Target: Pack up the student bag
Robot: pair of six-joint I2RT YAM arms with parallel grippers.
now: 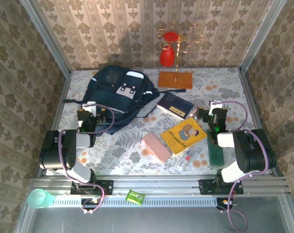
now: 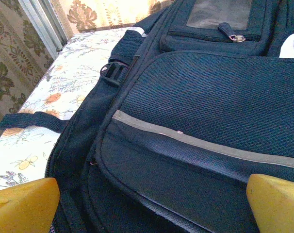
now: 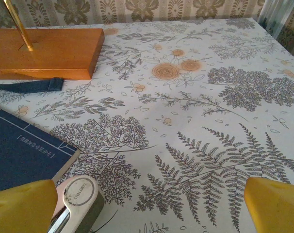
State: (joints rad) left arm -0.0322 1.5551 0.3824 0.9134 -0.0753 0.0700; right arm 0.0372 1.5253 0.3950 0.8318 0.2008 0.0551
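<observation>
- Step in hand: the start of packing. The student bag (image 1: 119,92) lies flat, front patch up, toward the far-left corner of the table (image 1: 234,87). Its flaps look closed, and the loose items lie out on the cloth.
- Left gripper (image 2: 149,208): jaws spread wide, nothing between them. It hovers at the bag's near edge, low over the mesh front pocket and pale stripe.
- Right gripper (image 3: 147,206): also wide and empty, low over bare cloth toward the right edge, just beside the dark blue book (image 1: 175,106).
- Next move, as judged: a compartment must be opened before anything goes in. A zip pull (image 2: 233,35) shows on the upper pocket, beyond the left fingers. The pull is small, so it calls for a narrow pinch while the soft fabric is kept from sliding.
- To be packed, mid-table: the dark blue book, a yellow book (image 1: 183,135) and a pink pencil case (image 1: 156,147), with a red pen (image 1: 187,157) near the front edge.
- In the way: a wooden stand base (image 1: 175,80) at the far edge beside the bag. A loose strap (image 2: 33,120) trails left — a snag risk.
- A small grey-white object (image 3: 80,196) lies touching the book's corner by the right gripper's left finger — identity unclear.
</observation>
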